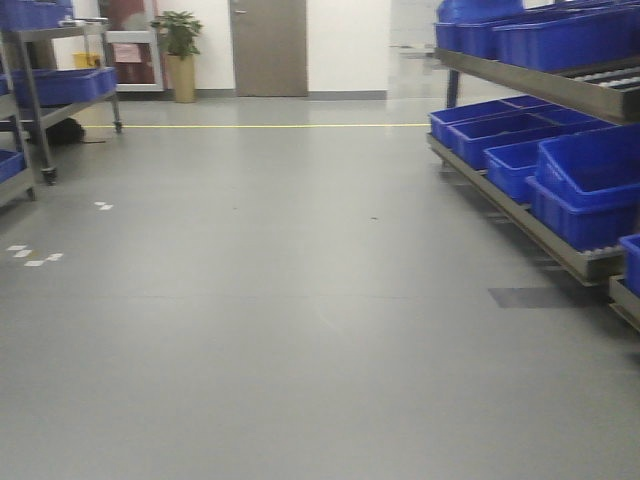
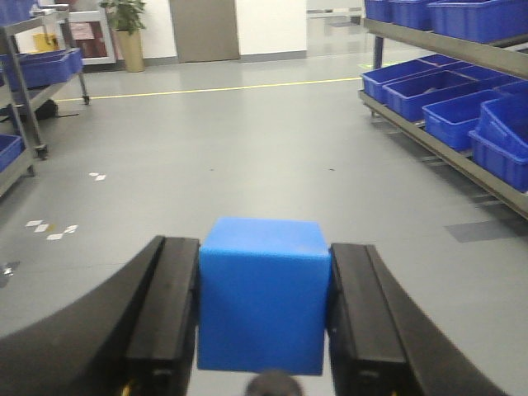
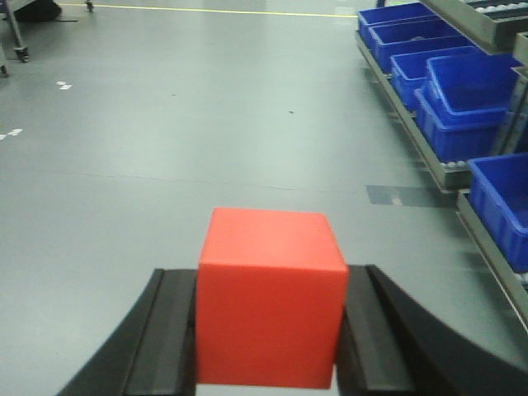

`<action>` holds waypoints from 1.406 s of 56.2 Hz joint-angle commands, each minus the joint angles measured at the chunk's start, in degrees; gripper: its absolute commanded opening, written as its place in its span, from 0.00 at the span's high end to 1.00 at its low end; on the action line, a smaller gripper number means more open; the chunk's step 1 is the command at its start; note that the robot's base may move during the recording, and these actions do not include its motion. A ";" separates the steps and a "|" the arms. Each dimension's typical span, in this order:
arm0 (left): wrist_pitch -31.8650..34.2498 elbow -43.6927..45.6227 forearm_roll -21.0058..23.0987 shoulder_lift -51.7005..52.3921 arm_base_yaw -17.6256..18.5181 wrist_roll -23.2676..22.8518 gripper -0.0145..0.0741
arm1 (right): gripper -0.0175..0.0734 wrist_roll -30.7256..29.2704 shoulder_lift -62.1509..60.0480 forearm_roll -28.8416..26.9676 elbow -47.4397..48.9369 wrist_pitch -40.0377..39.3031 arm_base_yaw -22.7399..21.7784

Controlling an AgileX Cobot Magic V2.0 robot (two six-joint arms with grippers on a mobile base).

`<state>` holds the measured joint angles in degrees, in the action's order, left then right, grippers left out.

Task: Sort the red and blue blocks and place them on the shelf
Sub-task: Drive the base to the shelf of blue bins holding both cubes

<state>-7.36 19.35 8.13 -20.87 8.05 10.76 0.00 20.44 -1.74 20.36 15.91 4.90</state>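
The bright blue block (image 2: 262,297) fills the space between the black fingers (image 2: 169,305) of my left gripper (image 2: 264,309), which is shut on it above the grey floor. In the right wrist view the red block (image 3: 269,299) is clamped the same way by my right gripper (image 3: 268,330). The shelf (image 1: 545,85), a steel rack with rows of deep-blue bins (image 1: 590,185), runs along the right side; it also shows as the shelf (image 2: 445,49) and the shelf (image 3: 429,157) in the wrist views. Neither gripper shows in the front view.
A second steel rack on wheels (image 1: 55,95) with blue bins stands at the far left. A yellow floor line (image 1: 260,126), a grey door (image 1: 268,48) and a potted plant (image 1: 180,50) lie far ahead. Open grey floor (image 1: 280,300) spreads between the racks.
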 commanded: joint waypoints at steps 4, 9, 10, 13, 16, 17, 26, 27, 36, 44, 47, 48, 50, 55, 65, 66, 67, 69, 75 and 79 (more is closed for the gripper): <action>5.57 1.54 -0.04 -0.28 -0.12 -0.02 0.50 | 0.48 -0.38 0.35 0.61 1.64 -5.43 -0.45; 5.57 1.54 -0.04 -0.28 -0.12 -0.02 0.50 | 0.48 -0.38 0.35 0.61 1.64 -5.43 -0.45; 5.57 1.54 -0.04 -0.28 -0.12 -0.02 0.50 | 0.48 -0.38 0.35 0.61 1.64 -5.43 -0.45; 5.57 1.54 -0.04 -0.28 -0.12 -0.02 0.50 | 0.48 -0.38 0.35 0.61 1.64 -5.43 -0.45; 5.57 1.54 -0.04 -0.28 -0.12 -0.02 0.50 | 0.48 -0.38 0.35 0.61 1.64 -5.43 -0.45; 5.57 1.54 -0.04 -0.28 -0.12 -0.02 0.50 | 0.48 -0.38 0.35 0.61 1.64 -5.43 -0.45; 5.57 1.54 -0.04 -0.28 -0.12 -0.02 0.50 | 0.48 -0.38 0.35 0.61 1.64 -5.43 -0.45; 5.57 1.54 -0.04 -0.28 -0.12 -0.02 0.50 | 0.48 -0.38 0.35 0.61 1.64 -5.43 -0.45; 5.57 1.54 -0.04 -0.28 -0.12 -0.02 0.50 | 0.48 -0.38 0.35 0.61 1.64 -5.43 -0.45; 5.57 1.54 -0.04 -0.28 -0.12 -0.02 0.50 | 0.48 -0.38 0.35 0.61 1.64 -5.43 -0.45; 5.57 1.54 -0.04 -0.28 -0.12 -0.02 0.50 | 0.48 -0.38 0.35 0.61 1.64 -5.43 -0.45; 5.57 1.54 -0.04 -0.28 -0.12 -0.02 0.50 | 0.48 -0.38 0.35 0.61 1.64 -5.43 -0.45; 5.48 1.54 -0.04 -0.28 -0.12 -0.02 0.50 | 0.48 -0.38 0.35 0.61 1.64 -5.43 -0.45; 5.48 1.54 -0.04 -0.28 -0.12 -0.02 0.50 | 0.48 -0.38 0.35 0.61 1.64 -5.43 -0.45; 5.48 1.54 -0.04 -0.28 -0.12 -0.02 0.50 | 0.48 -0.38 0.35 0.61 1.64 -5.43 -0.45; 5.48 1.54 -0.04 -0.28 -0.12 -0.02 0.50 | 0.48 -0.38 0.35 0.61 1.64 -5.43 -0.45; 5.48 1.54 -0.04 -0.28 -0.12 -0.02 0.50 | 0.48 -0.38 0.35 0.61 1.64 -5.43 -0.45; 5.37 1.54 -0.04 -0.28 -0.12 -0.02 0.50 | 0.48 -0.38 0.35 0.61 1.64 -5.43 -0.45; 5.14 1.54 -0.04 -0.28 -0.12 -0.02 0.50 | 0.48 -0.38 0.35 0.61 1.64 -5.43 -0.45; 5.14 1.54 -0.04 -0.28 -0.12 -0.02 0.50 | 0.48 -0.38 0.35 0.61 1.64 -5.43 -0.45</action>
<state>-7.36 19.35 8.13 -20.87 8.05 10.76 0.00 20.44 -1.74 20.36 15.91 4.90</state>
